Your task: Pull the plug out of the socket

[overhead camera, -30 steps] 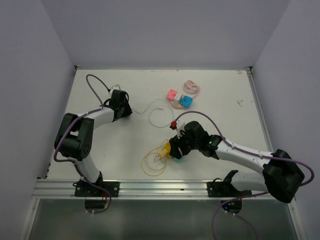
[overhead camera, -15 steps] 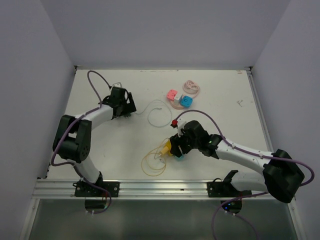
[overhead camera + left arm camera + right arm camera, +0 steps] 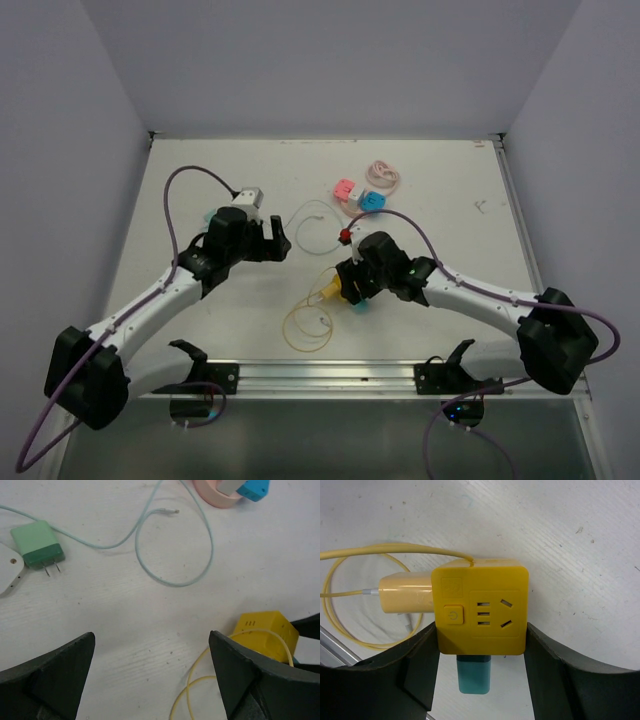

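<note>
Near the bench's front edge, my right claw (image 3: 481, 645) is clamped on the yellow socket cube (image 3: 480, 611). The pale plug (image 3: 405, 594) sits in its side, with the yellow cable (image 3: 380, 547) coiled alongside. Farther in, my left claw (image 3: 150, 680) hangs spread wide over bare bench (image 3: 125, 625), and the green charger (image 3: 37, 547) lies beyond.

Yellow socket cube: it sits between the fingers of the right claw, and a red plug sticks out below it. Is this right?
Not red: the plug below the yellow socket cube, which sits between the fingers of the right claw, is teal. The right wrist view shows it.
</note>
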